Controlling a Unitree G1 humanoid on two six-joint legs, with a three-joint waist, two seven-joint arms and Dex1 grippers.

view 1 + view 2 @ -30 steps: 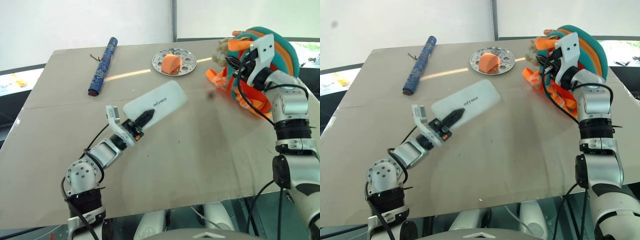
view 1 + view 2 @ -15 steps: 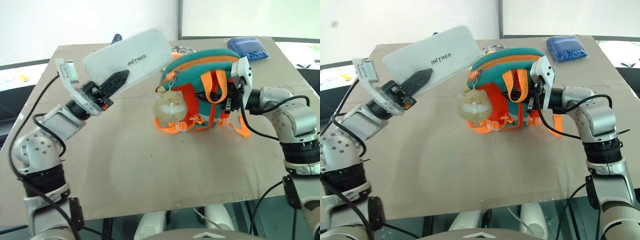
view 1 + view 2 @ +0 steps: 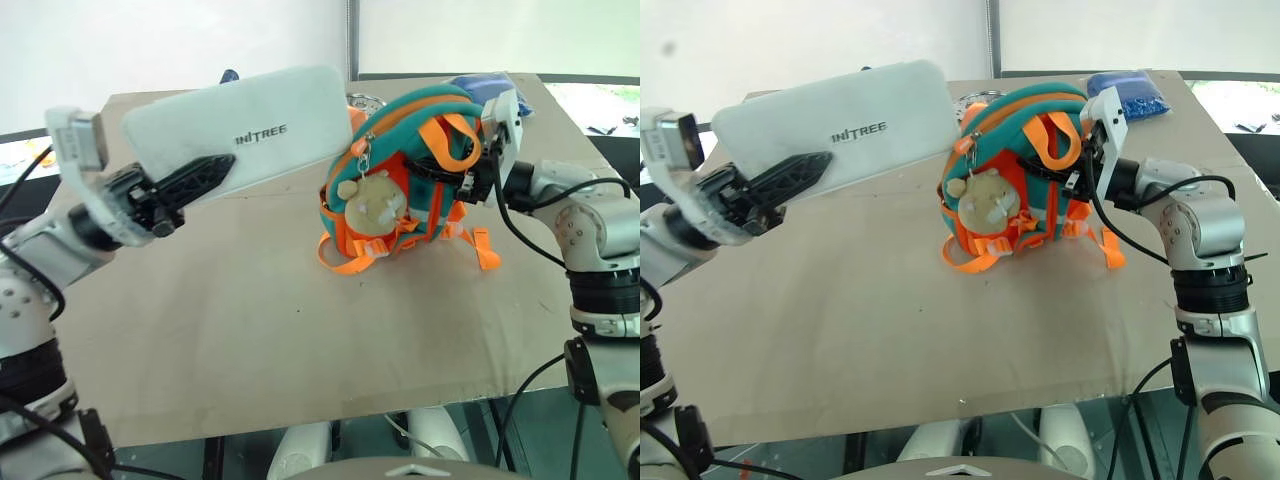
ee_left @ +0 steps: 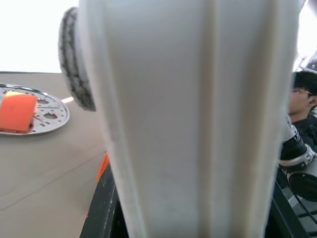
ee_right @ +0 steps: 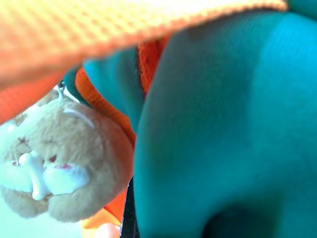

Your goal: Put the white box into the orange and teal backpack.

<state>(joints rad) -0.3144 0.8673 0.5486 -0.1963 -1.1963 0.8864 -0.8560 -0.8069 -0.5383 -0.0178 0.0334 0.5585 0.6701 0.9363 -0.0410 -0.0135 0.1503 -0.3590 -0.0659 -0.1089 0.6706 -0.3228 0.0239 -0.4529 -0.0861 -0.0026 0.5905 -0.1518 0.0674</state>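
The white box (image 3: pixel 250 125), lettered INTREE, hangs tilted above the table's left side. My left gripper (image 3: pixel 205 175) is shut on its lower end, one black finger lying across its face. In the left wrist view the box (image 4: pixel 198 119) rises between the fingers. The orange and teal backpack (image 3: pixel 400 115) stands upright at the table's middle, just right of the box's far end, a beige plush charm (image 3: pixel 372 205) dangling in front. My right gripper (image 3: pixel 1085 170) is shut on the backpack's back by the orange straps. The right wrist view has teal fabric (image 5: pixel 223 124) close up.
A silver plate (image 4: pixel 47 116) with orange food lies behind the box. A blue bag (image 3: pixel 1125 92) sits at the table's far right corner. A person (image 4: pixel 303 104) is beyond the table. The near table edge (image 3: pixel 300 405) runs below both arms.
My left gripper has lifted the white box up and to the left. My right gripper has drawn the backpack from the far right to the table's middle, and it now leans more upright.
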